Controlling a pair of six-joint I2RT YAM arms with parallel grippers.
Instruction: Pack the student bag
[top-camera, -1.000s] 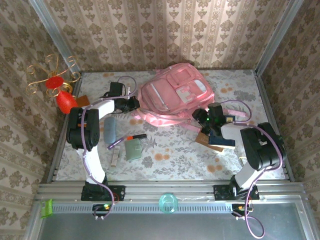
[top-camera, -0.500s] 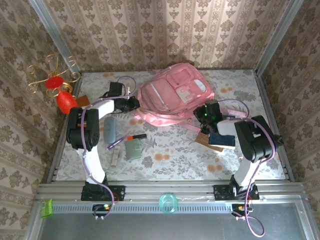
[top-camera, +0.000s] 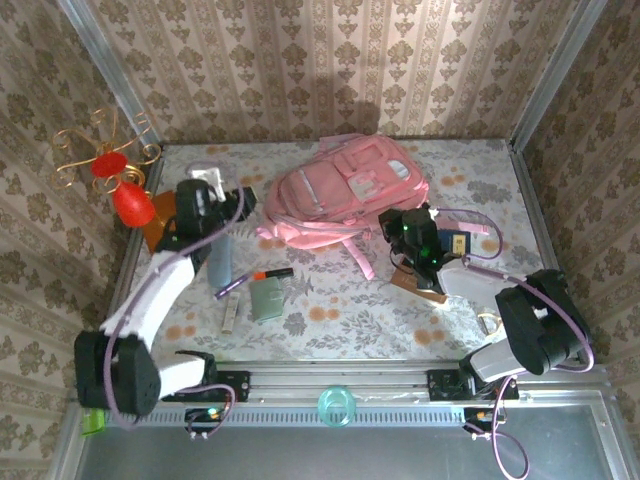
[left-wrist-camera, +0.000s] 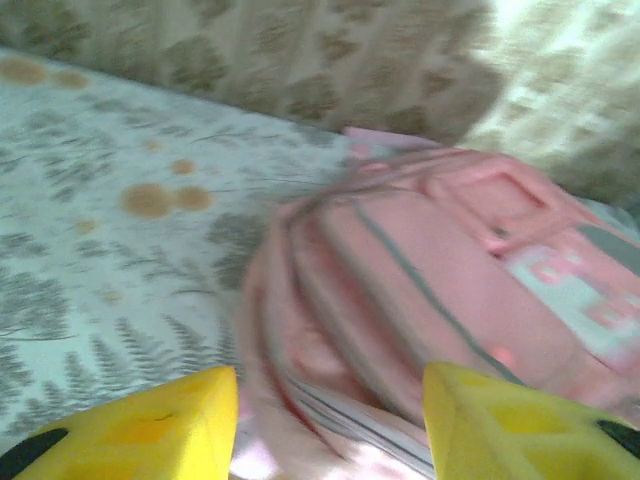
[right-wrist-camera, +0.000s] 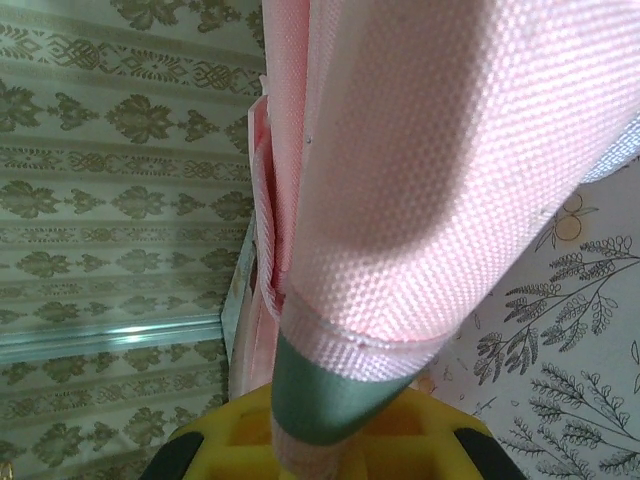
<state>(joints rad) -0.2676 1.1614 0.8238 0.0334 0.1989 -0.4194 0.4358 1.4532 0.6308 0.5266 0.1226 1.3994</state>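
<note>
On the left, the left claw (left-wrist-camera: 330, 420) hangs open and empty just short of the student bag (top-camera: 345, 190), which lies at the far middle of the counter (top-camera: 330, 320). On the right, the right claw (right-wrist-camera: 330, 440) is clamped on the bag's pink strap (right-wrist-camera: 400, 200). The step looks like steadying the bag for opening. Next, the left claw needs a zip pull. No writing is legible.

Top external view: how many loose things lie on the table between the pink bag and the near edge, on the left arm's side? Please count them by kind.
Pen-like sticks: 3 (orange-black marker, purple pen, pale stick)
Grey-blue soft case: 1
Flat green wallet: 1
Total: 5
</note>
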